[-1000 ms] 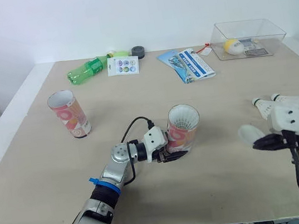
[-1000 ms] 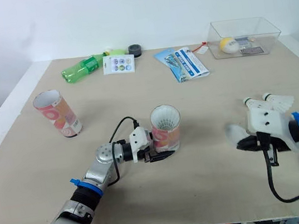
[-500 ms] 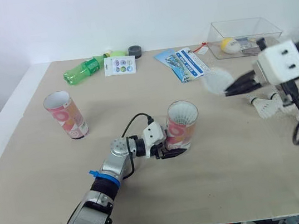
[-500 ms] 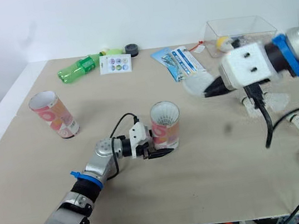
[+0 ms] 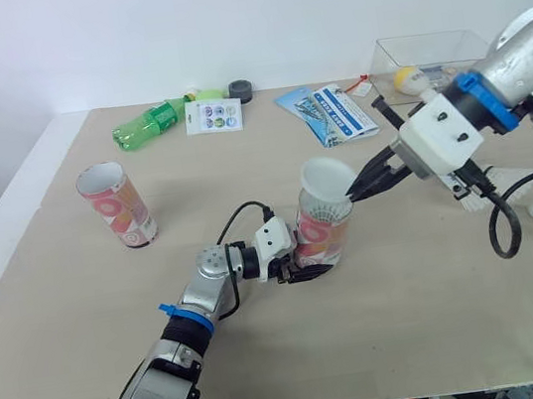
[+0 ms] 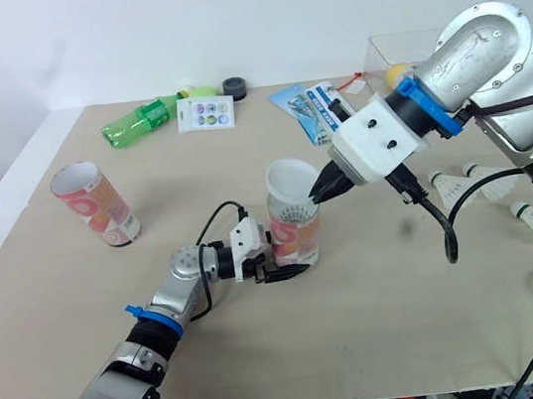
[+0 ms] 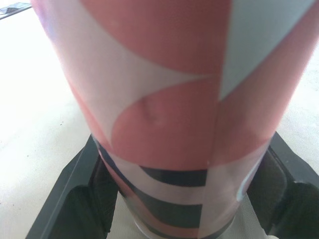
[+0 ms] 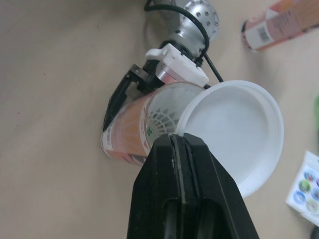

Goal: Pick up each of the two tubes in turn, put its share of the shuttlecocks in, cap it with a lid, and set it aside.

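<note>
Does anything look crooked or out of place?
The white round lid in the right gripper is tilted over the mouth of the pink patterned tube, not flat. The green plastic bottle lies on its side.

No wording can be read. The pink patterned cardboard tube carries tiny green print and the blue printed leaflet carries lines of text, both illegible.

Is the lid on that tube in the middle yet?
Not yet: the white lid hangs tilted over the open tube, pinched by the right gripper.
</note>
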Controlling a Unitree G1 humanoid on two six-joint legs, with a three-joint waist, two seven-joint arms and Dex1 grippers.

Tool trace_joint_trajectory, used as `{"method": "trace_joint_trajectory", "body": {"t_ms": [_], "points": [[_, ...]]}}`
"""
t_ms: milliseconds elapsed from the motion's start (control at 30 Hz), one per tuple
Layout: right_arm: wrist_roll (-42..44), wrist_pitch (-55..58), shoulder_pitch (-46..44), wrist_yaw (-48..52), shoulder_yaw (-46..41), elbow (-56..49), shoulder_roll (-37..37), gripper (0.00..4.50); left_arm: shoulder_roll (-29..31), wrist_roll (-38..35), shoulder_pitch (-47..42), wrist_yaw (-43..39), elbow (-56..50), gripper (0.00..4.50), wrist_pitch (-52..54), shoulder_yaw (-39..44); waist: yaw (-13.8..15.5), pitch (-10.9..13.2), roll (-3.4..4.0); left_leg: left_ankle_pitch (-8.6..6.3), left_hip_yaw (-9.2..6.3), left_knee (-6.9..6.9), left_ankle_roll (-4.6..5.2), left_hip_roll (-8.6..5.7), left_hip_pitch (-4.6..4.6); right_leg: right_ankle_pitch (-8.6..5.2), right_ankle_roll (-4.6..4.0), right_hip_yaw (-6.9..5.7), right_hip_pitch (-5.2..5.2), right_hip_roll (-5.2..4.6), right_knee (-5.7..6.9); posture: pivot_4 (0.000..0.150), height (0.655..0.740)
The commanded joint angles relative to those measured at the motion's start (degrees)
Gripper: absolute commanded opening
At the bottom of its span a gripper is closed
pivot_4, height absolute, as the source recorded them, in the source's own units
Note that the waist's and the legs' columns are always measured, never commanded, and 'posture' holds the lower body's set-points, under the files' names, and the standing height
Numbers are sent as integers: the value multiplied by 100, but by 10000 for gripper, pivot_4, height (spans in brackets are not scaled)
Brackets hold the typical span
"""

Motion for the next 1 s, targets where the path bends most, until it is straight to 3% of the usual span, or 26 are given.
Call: {"method": "trace_joint_trajectory", "body": {"t_ms": [33, 267, 1000], "points": [[68, -402, -367, 243, 236, 201, -3, 446, 128, 264, 182, 104, 194, 30413, 204, -102, 0, 0, 2, 0, 0, -1, 0, 0, 0, 0, -1, 0, -1, 0, 0, 1500, 7400], [191, -650, -652, 243, 733, 464, 89, 446, 146, 270, 168, 162, 195, 30413, 219, -84, 0, 0, 2, 0, 0, -2, 0, 5, 1, 3, -7, 0, -2, 4, 0, 1500, 7400], [391, -351, -808, 243, 1088, 219, -158, 446, 122, 275, 200, 227, 211, 30413, 228, -92, 1, 0, 2, 0, 2, -2, 1, 12, 1, 6, -12, 0, -3, 6, 0, 1500, 7400]]}}
